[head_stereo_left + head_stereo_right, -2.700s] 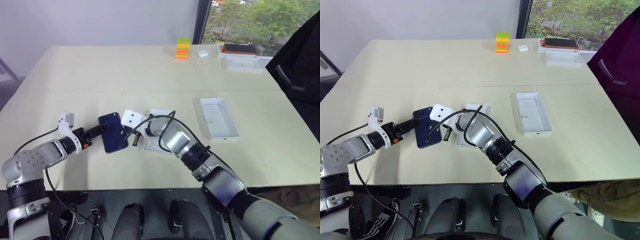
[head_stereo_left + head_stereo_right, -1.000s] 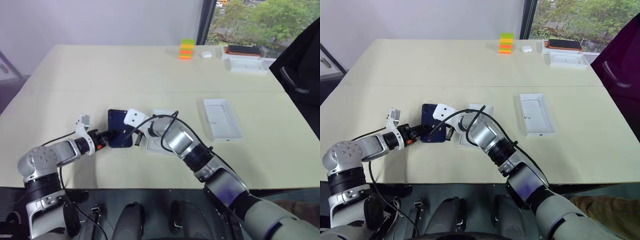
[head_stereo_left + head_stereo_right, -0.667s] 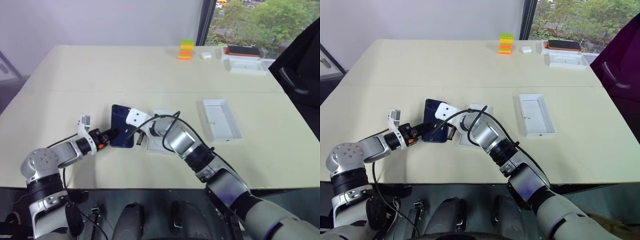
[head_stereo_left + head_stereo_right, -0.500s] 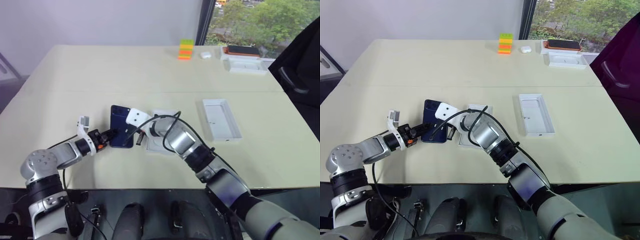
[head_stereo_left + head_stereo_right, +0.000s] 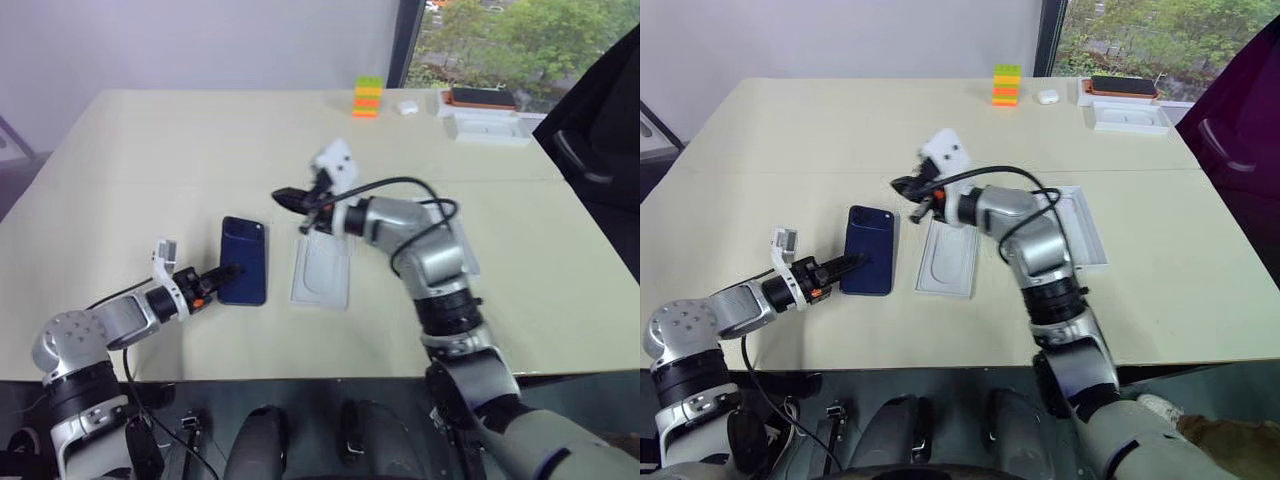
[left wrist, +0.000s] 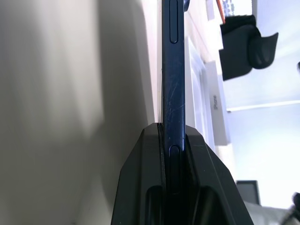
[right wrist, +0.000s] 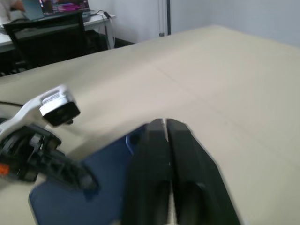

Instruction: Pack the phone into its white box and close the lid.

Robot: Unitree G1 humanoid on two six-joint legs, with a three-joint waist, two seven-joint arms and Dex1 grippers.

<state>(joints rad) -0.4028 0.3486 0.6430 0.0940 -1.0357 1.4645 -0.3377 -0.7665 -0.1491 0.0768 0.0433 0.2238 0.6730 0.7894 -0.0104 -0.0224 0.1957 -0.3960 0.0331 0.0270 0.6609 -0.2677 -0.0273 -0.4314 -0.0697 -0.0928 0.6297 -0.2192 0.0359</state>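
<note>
Phone (image 5: 868, 262) held level a little above the table (image 5: 790, 140), its left long side pinched between the two fingers of the left claw (image 5: 854, 264) (the left wrist view shows its thin navy edge clamped tight between them). Just beside it, apart, lies the white box's open tray. Right claw (image 5: 902, 187) raised above the table, over the gap beyond phone and tray, fingers nearly together with a narrow slit between them, holding nothing. White lid (image 5: 1092, 240) lies well to the right, partly hidden by the right arm.
</note>
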